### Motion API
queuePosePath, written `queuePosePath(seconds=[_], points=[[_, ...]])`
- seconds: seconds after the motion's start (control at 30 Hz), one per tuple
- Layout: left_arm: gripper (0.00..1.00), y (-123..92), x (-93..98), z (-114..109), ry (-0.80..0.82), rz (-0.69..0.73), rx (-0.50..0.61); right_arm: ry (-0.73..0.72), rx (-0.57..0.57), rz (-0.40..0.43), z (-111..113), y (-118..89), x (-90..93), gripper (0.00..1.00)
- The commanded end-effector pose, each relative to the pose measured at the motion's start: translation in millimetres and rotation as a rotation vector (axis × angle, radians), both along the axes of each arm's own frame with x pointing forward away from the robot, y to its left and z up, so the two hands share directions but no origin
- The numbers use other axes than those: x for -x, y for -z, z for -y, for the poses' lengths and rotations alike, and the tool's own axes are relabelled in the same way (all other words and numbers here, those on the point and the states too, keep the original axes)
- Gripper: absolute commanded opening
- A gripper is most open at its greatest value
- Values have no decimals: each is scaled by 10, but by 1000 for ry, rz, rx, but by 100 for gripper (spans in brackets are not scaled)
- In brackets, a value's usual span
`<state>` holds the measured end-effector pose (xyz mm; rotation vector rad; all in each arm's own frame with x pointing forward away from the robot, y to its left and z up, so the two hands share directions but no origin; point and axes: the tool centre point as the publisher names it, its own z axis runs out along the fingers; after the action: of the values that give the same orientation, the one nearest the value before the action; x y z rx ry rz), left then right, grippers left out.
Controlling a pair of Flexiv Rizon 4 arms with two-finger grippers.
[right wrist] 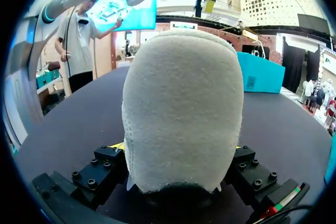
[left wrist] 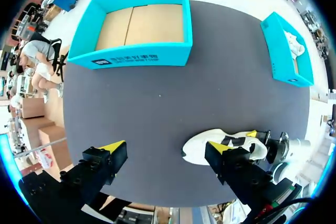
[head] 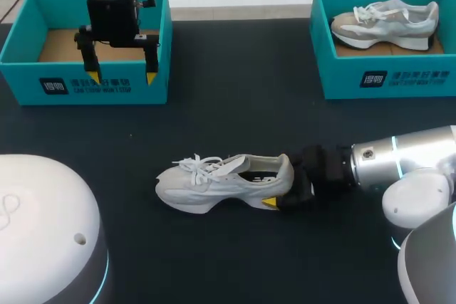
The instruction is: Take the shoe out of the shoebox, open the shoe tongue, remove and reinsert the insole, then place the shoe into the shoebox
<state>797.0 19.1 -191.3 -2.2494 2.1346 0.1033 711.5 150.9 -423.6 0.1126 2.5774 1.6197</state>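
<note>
A white lace-up shoe [head: 214, 183] lies on its sole in the middle of the dark table, toe toward the left. My right gripper [head: 285, 189] is shut on its heel, one finger on each side; in the right wrist view the heel [right wrist: 181, 103] fills the space between the fingers [right wrist: 105, 163]. The shoe's black inside shows at its opening. My left gripper [head: 122, 76] hangs open and holds nothing, above the table in front of the left teal shoebox [head: 100, 90], which holds only its cardboard floor. From the left wrist view the shoe [left wrist: 197, 148] lies to the right of the left gripper [left wrist: 165, 146].
A second teal shoebox [head: 388, 80] stands at the back right with another white and beige shoe [head: 385, 23] in it. Bare dark tabletop [head: 235, 97] lies between the two boxes and in front of the shoe.
</note>
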Motion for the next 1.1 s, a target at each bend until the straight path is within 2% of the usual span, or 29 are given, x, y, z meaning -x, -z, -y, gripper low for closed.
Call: queuePosePath(seconds=[0.03,0.27,0.4,0.6,0.83,0.97,1.1], points=[[100,-8,155,108,25,18,14,2,5,1,-69,92,-45,0],[100,47,658,523,0,66,-31,2,5,1,-69,92,-45,0],[100,156,823,735,54,67,-26,2,5,1,-69,92,-45,0],[100,399,905,1022,111,14,8,2,5,1,-69,92,-45,0],[100,654,1053,1441,180,-6,-22,2,5,1,-69,92,-45,0],[100,745,1137,1628,206,-19,-17,2,5,1,-69,92,-45,0],[100,840,1130,1764,211,-24,-28,2,5,1,-69,92,-45,0]])
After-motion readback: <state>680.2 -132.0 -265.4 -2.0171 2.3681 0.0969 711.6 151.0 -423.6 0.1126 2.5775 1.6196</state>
